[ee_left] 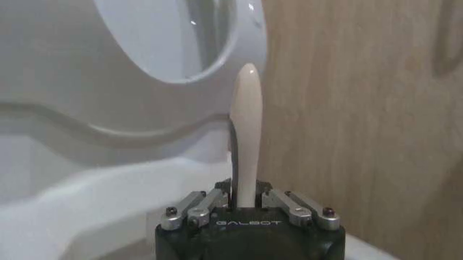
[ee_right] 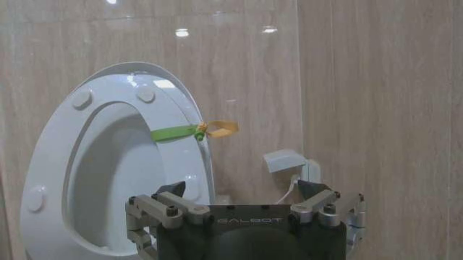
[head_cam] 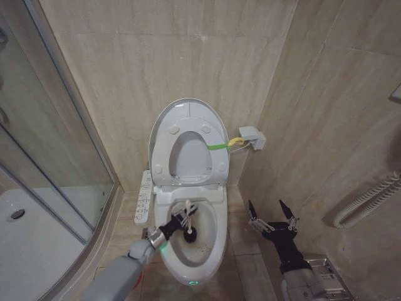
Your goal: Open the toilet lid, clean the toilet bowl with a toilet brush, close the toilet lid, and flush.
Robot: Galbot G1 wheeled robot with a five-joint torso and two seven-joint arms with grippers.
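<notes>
Scrubbing inside stained white ceramic toilet bowl (head_cam: 210, 216) with slim white toilet brush (head_cam: 187, 224) clamped in left gripper (head_cam: 177, 222), apparently bristles-down; glossy white toilet lid (head_cam: 188, 110) raised for access, right gripper (head_cam: 272, 213) idle alongside, jaws apart.

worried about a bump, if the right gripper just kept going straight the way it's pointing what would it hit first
Most likely the raised seat and toilet lid. The right gripper, fingers open, hangs beside the toilet bowl and faces the upright pair, with tiled wall behind. Depth is unclear, so it could slip past to the wall.
</notes>
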